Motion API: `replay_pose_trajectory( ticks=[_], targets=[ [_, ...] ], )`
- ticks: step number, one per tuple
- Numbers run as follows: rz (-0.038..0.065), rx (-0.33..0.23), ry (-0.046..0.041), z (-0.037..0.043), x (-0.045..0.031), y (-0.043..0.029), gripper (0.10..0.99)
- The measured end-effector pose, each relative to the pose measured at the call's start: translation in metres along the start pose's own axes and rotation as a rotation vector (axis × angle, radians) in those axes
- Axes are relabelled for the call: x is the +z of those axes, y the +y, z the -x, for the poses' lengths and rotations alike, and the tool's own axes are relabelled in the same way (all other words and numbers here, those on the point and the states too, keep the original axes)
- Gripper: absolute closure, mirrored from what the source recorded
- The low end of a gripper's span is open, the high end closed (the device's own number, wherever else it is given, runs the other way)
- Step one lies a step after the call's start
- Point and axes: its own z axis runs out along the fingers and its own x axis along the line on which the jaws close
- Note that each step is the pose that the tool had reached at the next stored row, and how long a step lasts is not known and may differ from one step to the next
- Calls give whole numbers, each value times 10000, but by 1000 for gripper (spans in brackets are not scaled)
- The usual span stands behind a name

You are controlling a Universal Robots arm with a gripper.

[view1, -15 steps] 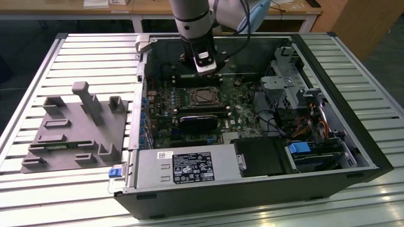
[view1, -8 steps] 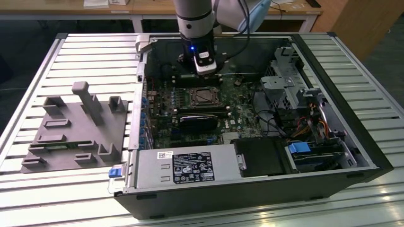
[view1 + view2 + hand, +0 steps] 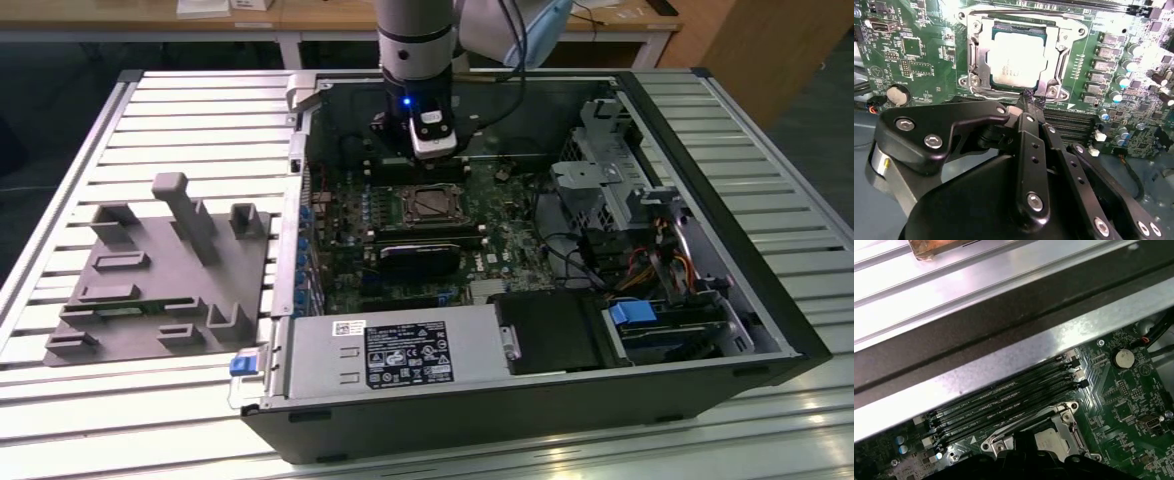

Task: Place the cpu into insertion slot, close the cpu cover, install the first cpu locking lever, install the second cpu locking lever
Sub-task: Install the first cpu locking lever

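Note:
The cpu (image 3: 1016,52) lies flat in the insertion slot (image 3: 407,206) on the green board, its pale metal top showing. The cpu cover (image 3: 1052,55) is down over it, framing its edges. A thin wire lever (image 3: 996,91) runs along the socket side nearest my gripper (image 3: 1031,97). The gripper's black fingers are drawn together to a narrow tip that sits right at that socket edge, holding nothing. In the exterior view the gripper (image 3: 430,152) hangs inside the open computer case just behind the slot. The first wrist view shows the cpu (image 3: 1048,440) and cover (image 3: 1070,426) past the dark fingers.
Long black memory slots (image 3: 1081,125) run beside the socket. A black heatsink block (image 3: 416,258) lies in front of it, with the power supply (image 3: 387,355) beyond that. A drive cage and cables (image 3: 621,185) fill the exterior view's right. A grey fixture (image 3: 154,270) sits outside the case.

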Motion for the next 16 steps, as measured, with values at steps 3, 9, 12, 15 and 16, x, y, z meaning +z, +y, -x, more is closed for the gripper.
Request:
replay_pose_trajectory(
  ticks=[3, 9, 12, 15, 16],
  targets=[
    [2, -2, 2, 3, 4, 2, 984],
    [-205, -101, -38, 38, 11, 17, 984],
    [-283, -182, -46, 61, 14, 25, 984],
    [-292, -223, -44, 81, 14, 13, 984],
    [-292, -231, -44, 87, 14, 4, 984]
  ],
)
